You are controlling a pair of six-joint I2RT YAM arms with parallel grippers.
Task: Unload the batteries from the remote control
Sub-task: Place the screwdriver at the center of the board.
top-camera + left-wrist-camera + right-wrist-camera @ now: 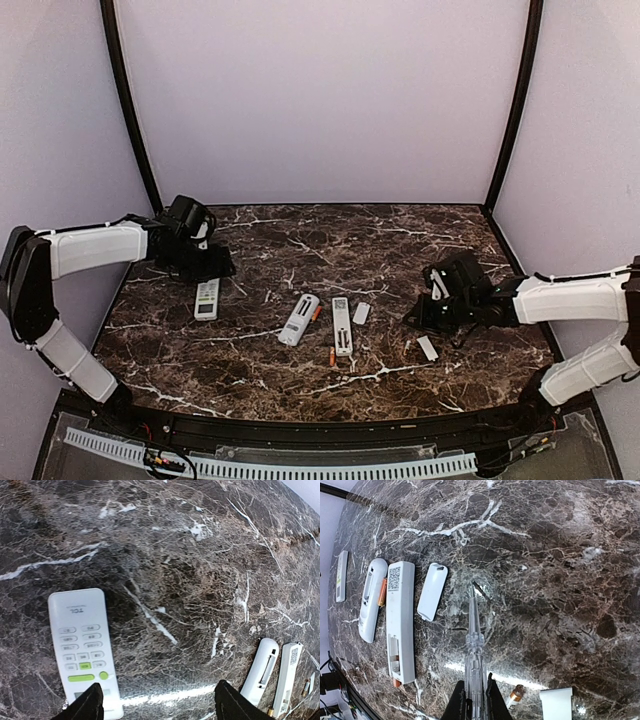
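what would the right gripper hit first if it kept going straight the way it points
Probably bare table: the right gripper holds a clear pointed tool whose tip aims at marble beside the white cover plate. Whether the tip already touches is unclear.

The top external camera looked down from high behind the arm bases at 6 o'clock and took in the whole table (420, 240). The left wrist camera hung close over the table's 9 o'clock side, tilted down toward roughly 12 o'clock. The right wrist camera did likewise over the 3 o'clock side, sighting along the clear tool (472, 630) in the right gripper (476, 700). All three views shared the rounded remote (298, 319) and the flat remote (342, 325).
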